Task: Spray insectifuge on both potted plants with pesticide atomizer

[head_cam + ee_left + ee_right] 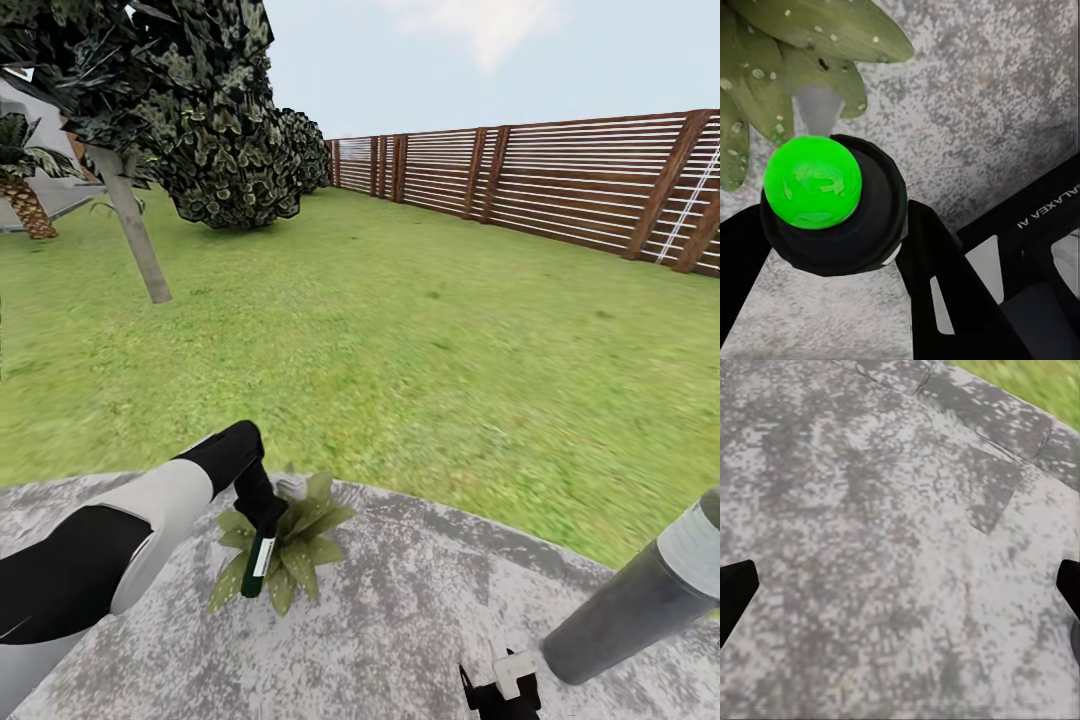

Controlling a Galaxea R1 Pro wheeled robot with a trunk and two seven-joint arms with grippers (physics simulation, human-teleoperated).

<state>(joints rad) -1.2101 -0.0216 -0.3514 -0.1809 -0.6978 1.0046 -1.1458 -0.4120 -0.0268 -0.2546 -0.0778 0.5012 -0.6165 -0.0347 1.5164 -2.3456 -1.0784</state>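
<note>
- At the far left of the head view, a palm point(25, 195) is standing beside a pale trunk point(130, 225) and a dark leafy bush point(225, 130).
- The left arm point(120, 525) is reaching down over the grey patio point(420, 620); the left claw point(262, 512) is grasping the spray bottle point(258, 562), holding it just above a potted plant point(300, 540) near the patio's edge.
- In the left wrist view, black fingers point(945, 292) are clasping the bottle's dark body on both sides; its top is glowing green, and a pale cone of spray point(817, 109) is reaching the plant's droplet-speckled leaves.
- The lawn point(420, 330) is stretching back to the brown slatted fence point(560, 180).
- At the lower right, the right claw point(500, 690) is hanging low over the patio; its finger tips point(735, 592) are standing wide apart, released, over bare paving.
- A grey post point(640, 600) is slanting in from the right edge.
</note>
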